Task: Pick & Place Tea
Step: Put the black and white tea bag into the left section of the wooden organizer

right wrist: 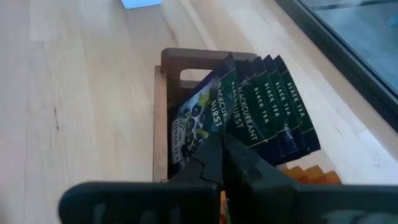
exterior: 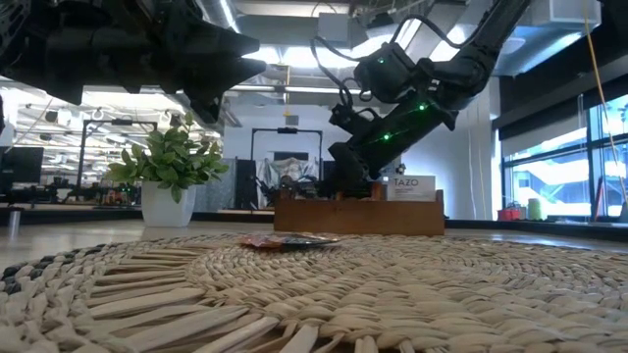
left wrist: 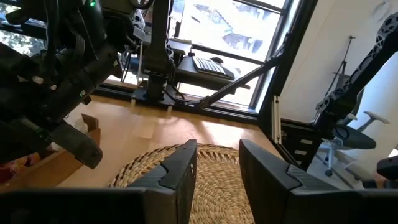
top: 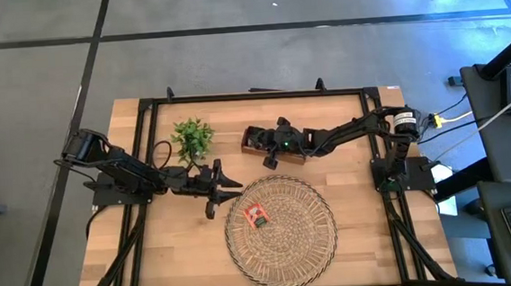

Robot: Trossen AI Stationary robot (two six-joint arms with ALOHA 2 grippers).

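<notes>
Step in hand: pick. I have the right gripper down in the wooden box near the middle of the table's far edge, its fingers clenched to a thin line, empty, at the front dark sachet of an upright fanned row. I judge that sachet not yet gripped; it lies behind the shut fingers.

One orange sachet lies flat on the woven tray, which sits toward the table's near edge, right of centre.

The left gripper hangs above the table beside the tray's far-left rim, fingers parted and empty. The plant stands left of the box.

Next move, as I judge it: open the fingers and grip one sachet, lift straight up until the sachet clears its neighbours, check that only one comes away, then carry it over the tray and release.

Limits of view:
- The box's other compartments are covered by the right arm from above; only orange wrapper edges show behind the gripper.
- The number of sachets left cannot be counted.
- From table height, the orange sachet is a thin sliver.
</notes>
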